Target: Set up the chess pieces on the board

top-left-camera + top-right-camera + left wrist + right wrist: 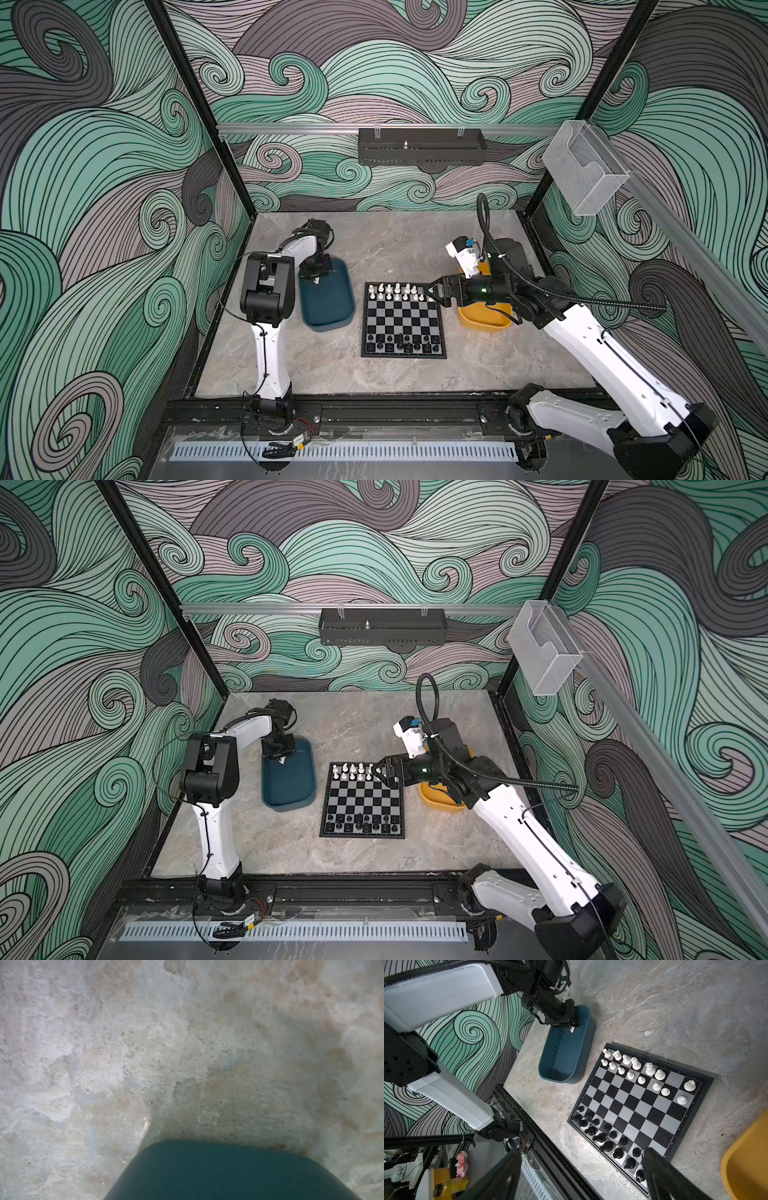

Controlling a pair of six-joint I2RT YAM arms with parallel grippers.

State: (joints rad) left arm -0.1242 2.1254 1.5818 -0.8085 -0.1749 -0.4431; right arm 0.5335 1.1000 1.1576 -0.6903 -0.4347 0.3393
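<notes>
Right wrist view: left gripper [572, 1026] is down in teal tray [564, 1059], left of the board [629, 1103], w/ a white piece [572, 1030] at its tips; clamped or not, I cannot tell. On board, white pcs [636, 1064] stand on far rows, black pcs [607, 1146] on near rows. Over board's far right corner hovers right gripper [431, 292], fingers wide apart.

I am working in a robot test cell in a lab. Printed wave-pattern panels [104, 166] wall in a stone-look tabletop [395, 245] on three sides, held by black frame posts [196, 104]. An aluminium rail [291, 128] along the far edge carries a black perforated bin [422, 147], and a clear plastic holder [586, 170] hangs near the far right corner. A white left arm [270, 361] and a white right arm [602, 353] are mounted on a black track [395, 409] at the near edge, beside a slotted cable duct [345, 451].
</notes>
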